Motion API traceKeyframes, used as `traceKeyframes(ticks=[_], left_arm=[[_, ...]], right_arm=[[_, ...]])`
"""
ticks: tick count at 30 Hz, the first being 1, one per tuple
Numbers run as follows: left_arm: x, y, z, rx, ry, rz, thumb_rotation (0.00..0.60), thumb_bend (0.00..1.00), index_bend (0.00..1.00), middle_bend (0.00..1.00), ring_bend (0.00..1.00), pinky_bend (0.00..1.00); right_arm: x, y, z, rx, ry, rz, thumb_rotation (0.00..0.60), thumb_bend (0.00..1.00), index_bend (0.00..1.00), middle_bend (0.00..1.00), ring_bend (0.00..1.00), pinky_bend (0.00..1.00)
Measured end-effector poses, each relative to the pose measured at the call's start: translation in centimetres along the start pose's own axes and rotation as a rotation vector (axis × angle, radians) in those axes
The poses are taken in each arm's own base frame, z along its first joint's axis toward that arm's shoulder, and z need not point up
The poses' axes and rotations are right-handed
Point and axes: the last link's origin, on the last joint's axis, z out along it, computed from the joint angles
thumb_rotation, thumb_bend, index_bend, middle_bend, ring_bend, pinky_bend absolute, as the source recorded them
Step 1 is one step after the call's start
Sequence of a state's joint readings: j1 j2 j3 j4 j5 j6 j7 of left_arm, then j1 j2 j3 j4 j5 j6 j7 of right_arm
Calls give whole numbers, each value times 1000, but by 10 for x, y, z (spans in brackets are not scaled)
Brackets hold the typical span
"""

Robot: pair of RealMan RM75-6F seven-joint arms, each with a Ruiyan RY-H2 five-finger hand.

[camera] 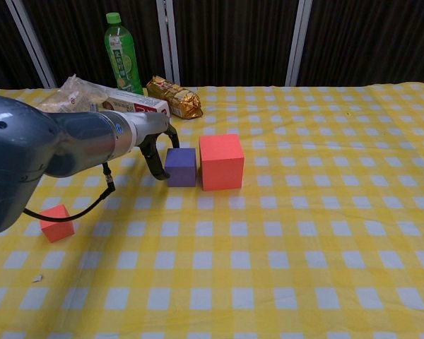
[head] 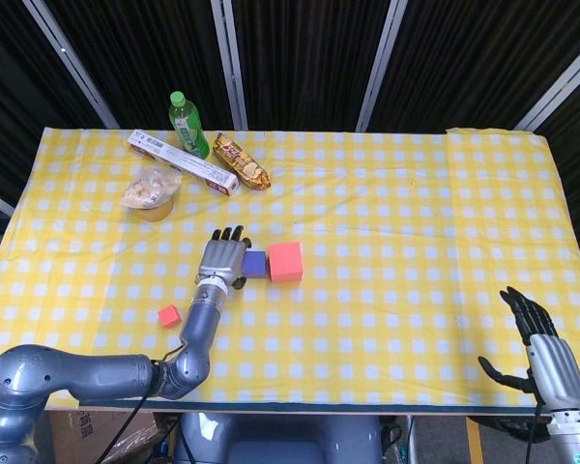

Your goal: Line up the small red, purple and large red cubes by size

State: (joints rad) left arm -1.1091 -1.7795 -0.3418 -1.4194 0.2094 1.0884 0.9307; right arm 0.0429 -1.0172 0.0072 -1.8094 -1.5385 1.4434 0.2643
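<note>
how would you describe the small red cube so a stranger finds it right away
On the yellow checked tablecloth, look near the front edge on the left. The small red cube sits alone there, apart from the purple cube and large red cube, and is the smallest.

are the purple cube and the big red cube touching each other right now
Not quite touching, as far as the chest view shows: the purple cube sits just short of the large red cube, with a thin gap between their faces.
</note>
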Motion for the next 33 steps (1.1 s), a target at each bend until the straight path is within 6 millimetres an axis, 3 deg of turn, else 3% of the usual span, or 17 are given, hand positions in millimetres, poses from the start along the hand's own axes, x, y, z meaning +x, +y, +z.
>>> traceKeyframes(ticks=[7, 12, 23, 33], left_arm=[[1, -2, -6, -16, -4, -27, 600, 341, 132, 0, 0, 2], [5, -8, -13, -30, -16, -35, 600, 436, 107, 0, 0, 0], [8, -45, -32, -20, -84, 48, 600, 545, 109, 0, 0, 0], [-3, -43, -38, -42, -130, 78, 600, 547, 133, 0, 0, 0]], right_arm=[[0, 0, 0, 1, 2, -2, 600, 308, 0, 0, 0, 0], [0, 0, 0, 1, 3, -1, 600, 307, 0, 0, 0, 0], [0, 0, 0, 1, 8, -3, 600, 307, 0, 0, 0, 0], [0, 0, 0, 2, 8, -5, 600, 308, 0, 0, 0, 0]])
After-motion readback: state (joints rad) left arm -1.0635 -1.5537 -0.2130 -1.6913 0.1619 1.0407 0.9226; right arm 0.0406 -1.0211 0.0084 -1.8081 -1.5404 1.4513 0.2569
